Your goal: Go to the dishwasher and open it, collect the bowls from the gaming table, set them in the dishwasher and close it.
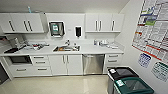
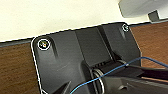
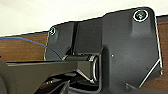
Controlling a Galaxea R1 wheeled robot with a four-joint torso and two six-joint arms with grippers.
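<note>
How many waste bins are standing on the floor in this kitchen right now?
2. A black-lidded bin stands by the right wall, right of the dishwasher; a green-lidded bin stands just in front of it, nearer the camera. More could be out of frame.

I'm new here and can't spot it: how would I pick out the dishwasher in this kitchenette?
Find the long white counter with the sink set in it. Below the counter, just right of the white double doors under the sink, sits the dishwasher. It is the one brushed-steel front among all-white cabinets and drawers, with a horizontal bar handle along its top edge.
</note>
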